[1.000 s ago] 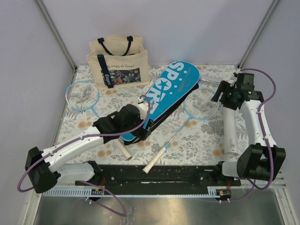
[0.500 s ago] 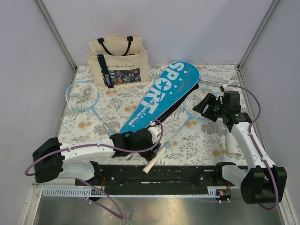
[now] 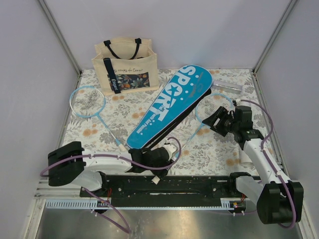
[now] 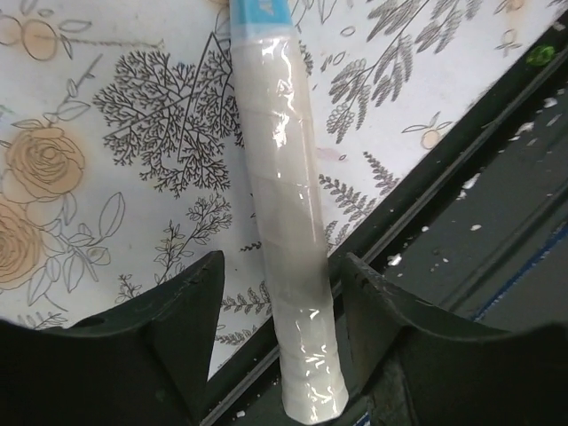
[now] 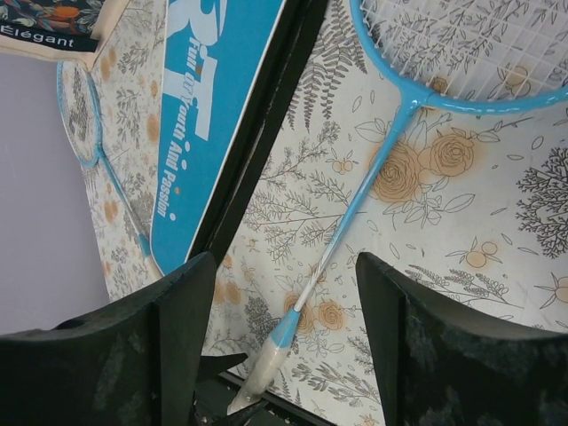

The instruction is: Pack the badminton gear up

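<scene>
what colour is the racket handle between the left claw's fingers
White handle, clearest in the left wrist view.

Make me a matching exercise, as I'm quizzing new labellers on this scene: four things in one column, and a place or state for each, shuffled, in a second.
Column 1
1. beige tote
2. blue case
3. left gripper
4. right gripper

Column 2
A. lies diagonally in the middle
B. astride a white racket handle
C. stands at the back, left of centre
D. open above a light-blue racket shaft

Pairs: 1-C, 2-A, 3-B, 4-D
</scene>
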You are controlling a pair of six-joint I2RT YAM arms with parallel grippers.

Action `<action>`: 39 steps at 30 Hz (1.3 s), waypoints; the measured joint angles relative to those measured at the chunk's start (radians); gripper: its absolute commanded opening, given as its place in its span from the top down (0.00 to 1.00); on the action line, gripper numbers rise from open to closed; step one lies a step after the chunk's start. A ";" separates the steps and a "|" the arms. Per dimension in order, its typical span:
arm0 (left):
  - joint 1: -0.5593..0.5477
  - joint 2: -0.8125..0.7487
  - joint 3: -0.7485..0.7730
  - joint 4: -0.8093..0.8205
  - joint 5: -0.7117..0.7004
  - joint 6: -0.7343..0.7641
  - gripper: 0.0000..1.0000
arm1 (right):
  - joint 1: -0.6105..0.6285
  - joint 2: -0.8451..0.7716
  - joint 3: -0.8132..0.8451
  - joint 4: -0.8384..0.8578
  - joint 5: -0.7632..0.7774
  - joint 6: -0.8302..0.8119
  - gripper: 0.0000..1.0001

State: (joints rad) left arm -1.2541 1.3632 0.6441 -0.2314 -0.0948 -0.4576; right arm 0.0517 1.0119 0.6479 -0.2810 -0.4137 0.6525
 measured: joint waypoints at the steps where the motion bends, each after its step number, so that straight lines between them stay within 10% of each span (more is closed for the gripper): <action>1: -0.009 0.027 0.000 0.003 -0.005 -0.009 0.45 | 0.003 -0.002 -0.013 0.007 0.000 0.006 0.27; 14: -0.037 0.095 0.040 0.028 -0.050 -0.068 1.00 | 0.195 -0.014 -0.197 0.205 0.002 0.180 0.28; 32: 0.012 -0.041 0.071 -0.087 0.037 -0.196 1.00 | 0.386 0.064 -0.365 0.534 0.084 0.402 0.32; 39: 0.020 -0.061 0.069 -0.068 0.069 -0.233 1.00 | 0.451 0.192 -0.398 0.693 0.101 0.483 0.48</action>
State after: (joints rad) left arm -1.2339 1.3025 0.7132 -0.2993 -0.0254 -0.6910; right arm 0.5026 1.2041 0.2497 0.4118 -0.3126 1.1351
